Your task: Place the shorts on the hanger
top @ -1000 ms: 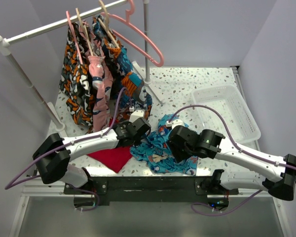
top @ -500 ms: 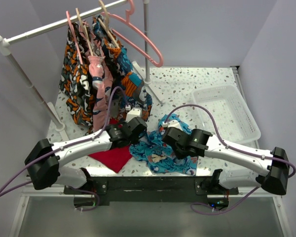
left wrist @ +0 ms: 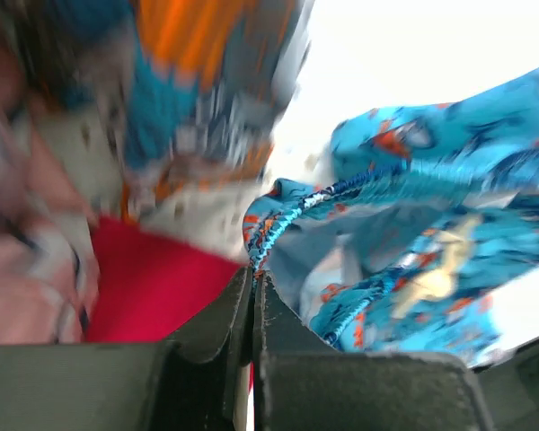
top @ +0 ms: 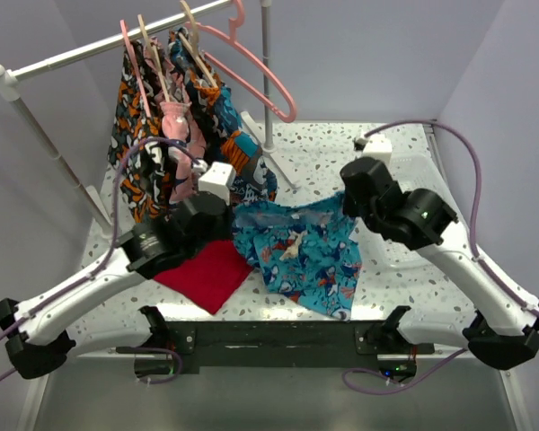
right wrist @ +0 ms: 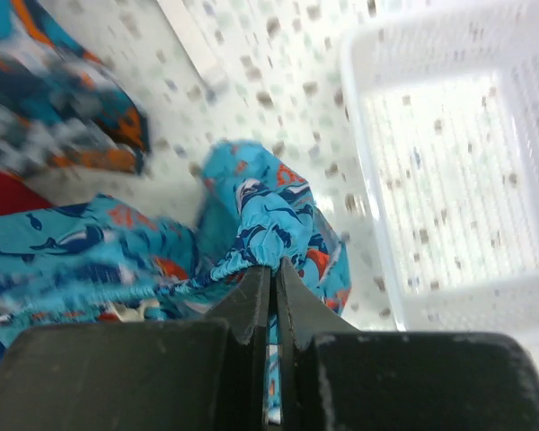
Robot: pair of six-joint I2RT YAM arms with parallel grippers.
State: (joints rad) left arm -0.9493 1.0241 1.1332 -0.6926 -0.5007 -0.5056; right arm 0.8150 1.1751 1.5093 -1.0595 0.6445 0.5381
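Left gripper (left wrist: 251, 280) and right gripper (right wrist: 272, 269) each pinched closed on the shorts (top: 296, 251), spread between them; hanger (top: 296, 103) not yet loaded.

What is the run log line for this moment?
left gripper: shut on shorts waistband | right gripper: shut on shorts | shorts: spread between them | hanger: on rail

Shorts (top: 296, 256) at centre — cloth (top: 202, 278) left, basket (right wrist: 476, 301) right, hanger (top: 294, 108) behind on rail (top: 99, 45).

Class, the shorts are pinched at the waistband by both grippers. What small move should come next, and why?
Probably swing both arms together to shake the shorts flat, holding them spread. The left gripper and right gripper are shut on the waistband, and the cloth is still creased.
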